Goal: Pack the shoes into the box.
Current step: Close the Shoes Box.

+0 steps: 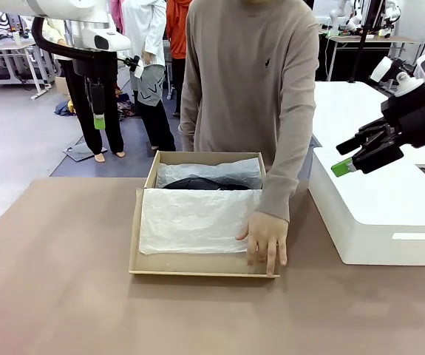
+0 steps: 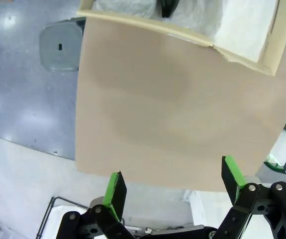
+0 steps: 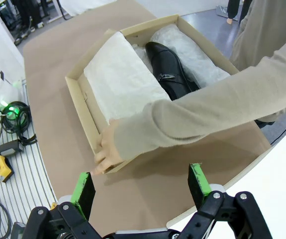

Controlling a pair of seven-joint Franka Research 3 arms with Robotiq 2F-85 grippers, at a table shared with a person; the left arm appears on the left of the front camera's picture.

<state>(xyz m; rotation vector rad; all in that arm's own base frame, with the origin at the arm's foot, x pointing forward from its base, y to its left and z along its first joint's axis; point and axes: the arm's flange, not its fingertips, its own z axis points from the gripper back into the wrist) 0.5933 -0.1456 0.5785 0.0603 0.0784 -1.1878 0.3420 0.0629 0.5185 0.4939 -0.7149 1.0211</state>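
The tan cardboard box (image 1: pixel 197 265) lies open at the table's middle, lined with white tissue paper (image 1: pixel 196 220). One glossy black shoe (image 3: pixel 170 69) with a buckle strap lies in its far half, partly under tissue; its black top (image 1: pixel 197 183) shows in the front view and its tip (image 2: pixel 168 6) in the left wrist view. A person's hand (image 1: pixel 265 238) rests on the box's front right corner (image 3: pixel 108 164). My left gripper (image 1: pixel 97 111) hangs open high at the far left, empty (image 2: pixel 172 184). My right gripper (image 1: pixel 343 157) is open and empty above the right side (image 3: pixel 141 186).
A large white rectangular block (image 1: pixel 389 214) stands on the table to the right of the box, under my right gripper. The person stands at the far edge behind the box, a sleeve (image 3: pixel 222 104) reaching across it. Brown tabletop (image 1: pixel 64 281) spreads left and front.
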